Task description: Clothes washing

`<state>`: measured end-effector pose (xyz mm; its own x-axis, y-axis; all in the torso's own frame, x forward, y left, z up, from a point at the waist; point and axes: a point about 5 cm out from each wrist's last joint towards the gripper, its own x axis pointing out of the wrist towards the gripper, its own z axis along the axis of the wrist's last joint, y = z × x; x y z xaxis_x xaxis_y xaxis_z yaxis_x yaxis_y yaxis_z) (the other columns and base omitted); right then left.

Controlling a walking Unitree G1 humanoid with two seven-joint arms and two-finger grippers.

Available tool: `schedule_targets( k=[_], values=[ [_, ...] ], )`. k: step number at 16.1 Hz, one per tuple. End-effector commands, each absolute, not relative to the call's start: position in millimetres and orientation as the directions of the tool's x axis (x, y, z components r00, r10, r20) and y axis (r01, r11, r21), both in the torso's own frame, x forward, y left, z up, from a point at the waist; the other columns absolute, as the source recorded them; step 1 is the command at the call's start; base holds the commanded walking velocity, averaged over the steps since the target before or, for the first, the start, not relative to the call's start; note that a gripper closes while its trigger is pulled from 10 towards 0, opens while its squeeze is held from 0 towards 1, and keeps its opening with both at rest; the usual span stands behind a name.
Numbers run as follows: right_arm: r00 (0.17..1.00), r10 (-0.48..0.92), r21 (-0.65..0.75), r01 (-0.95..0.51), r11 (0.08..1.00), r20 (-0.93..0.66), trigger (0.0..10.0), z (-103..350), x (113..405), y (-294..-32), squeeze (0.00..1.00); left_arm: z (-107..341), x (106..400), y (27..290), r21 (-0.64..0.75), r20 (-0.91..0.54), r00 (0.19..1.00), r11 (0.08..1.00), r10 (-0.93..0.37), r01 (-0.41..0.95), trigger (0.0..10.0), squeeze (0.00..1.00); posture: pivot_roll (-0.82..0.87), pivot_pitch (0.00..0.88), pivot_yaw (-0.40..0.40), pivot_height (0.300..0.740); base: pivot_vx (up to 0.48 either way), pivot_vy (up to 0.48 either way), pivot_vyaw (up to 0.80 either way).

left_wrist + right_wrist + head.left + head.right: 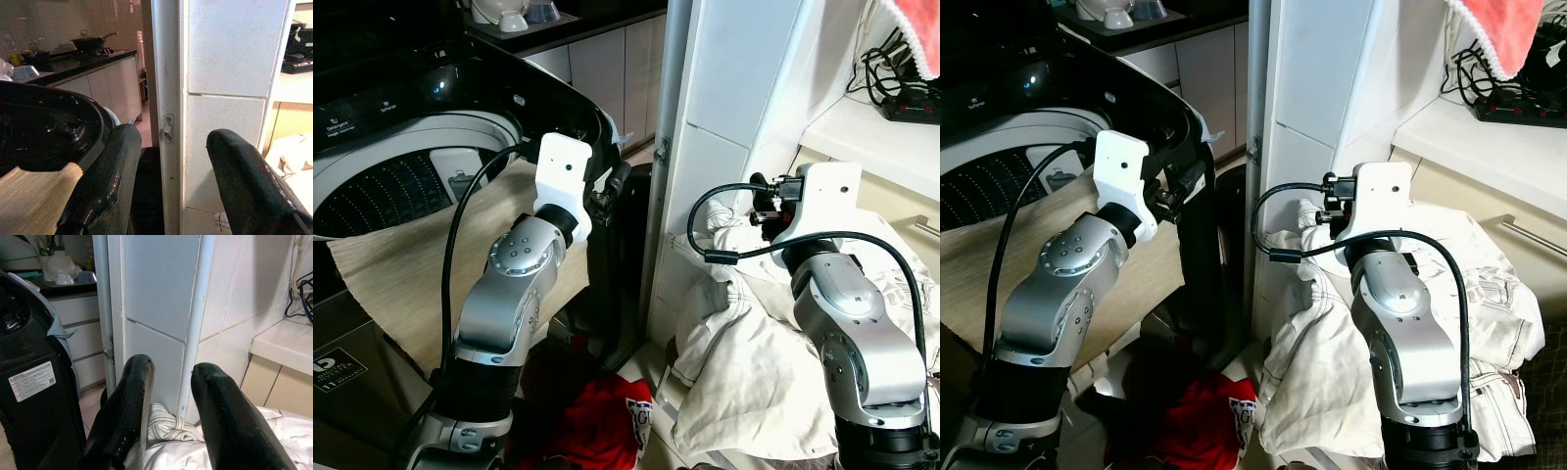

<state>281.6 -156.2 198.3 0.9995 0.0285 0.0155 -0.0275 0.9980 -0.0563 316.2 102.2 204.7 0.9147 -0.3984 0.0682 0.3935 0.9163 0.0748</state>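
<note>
My left gripper (168, 186) is raised beside the rim of the washing machine (460, 127), and its two thick black fingers (105, 181) stand spread apart with nothing between them; their surface looks matte and a little rough. Just under this gripper a flat beige board (401, 264) with a fine wood grain leans over the front edge of the machine. The machine has a glossy black top and a round grey opening, in which the perforated drum (382, 191) shows. My right gripper (168, 416) is held over a heap of white clothes (744, 333), and its fingers are also parted, with a narrow gap and holding nothing. The white clothes are crumpled and soft, with many folds, and one part near the pipe is twisted like a knot (164, 423). They lie against a white tiled pillar (744, 88), which has smooth square tiles and a thin white pipe (193, 323) running up along its corner. Between the pillar and the machine, on the floor, a red garment (597, 421) with some white print lies crumpled. Farther right there is a pale shelf (881, 137) with black cables and a power strip (911, 103) on it, and a pink towel (920, 29) hangs above. Behind the machine, a dark counter (73, 61) carries a black pan (90, 41).
</note>
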Motion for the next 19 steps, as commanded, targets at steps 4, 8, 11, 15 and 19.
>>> schedule_targets(
  k=[4, 8, 11, 15, 19],
  values=[
    [0.995, 0.042, -0.074, -0.035, 0.997, 0.092, 10.0, 209.2, 298.3, -166.9, 0.00, 201.4, 323.7, 102.0, 0.084, 0.060, 0.907, 0.907, -0.417, 0.412, 10.0, 0.00, -0.13, 0.000, 0.042, 0.740, 0.000, 0.000, 0.00],
    [0.994, 0.050, -0.034, -0.047, 0.998, 0.093, 10.0, 207.7, 295.7, -177.0, 1.00, 200.8, 317.9, 99.7, 0.048, 0.050, 0.888, 0.889, -0.457, 0.455, 10.0, 0.00, -0.13, 0.000, 0.029, 0.740, 0.000, 0.000, 0.00],
    [0.997, 0.075, -0.057, -0.075, 0.996, -0.004, 10.0, 187.6, 304.2, -185.7, 1.00, 203.1, 313.2, 100.1, 0.001, 0.095, 0.868, 0.872, -0.487, 0.489, 10.0, 1.00, -0.13, 0.000, 0.024, 0.740, 0.000, 0.000, 0.00],
    [0.967, 0.044, -0.106, -0.072, 0.992, -0.250, 10.0, 149.7, 322.7, -208.3, 1.00, 202.9, 303.2, 95.7, 0.067, 0.077, 0.798, 0.802, -0.598, 0.594, 10.0, 1.00, -0.12, 0.000, 0.017, 0.740, 0.000, 0.000, 0.00],
    [0.929, 0.031, -0.029, -0.045, 0.999, -0.368, 10.0, 125.3, 341.3, -226.2, 1.00, 201.5, 292.3, 92.3, 0.142, 0.005, 0.688, 0.682, -0.725, 0.718, 10.0, 1.00, -0.10, 0.000, 0.030, 0.740, 0.000, 0.000, 0.00]
  ],
)
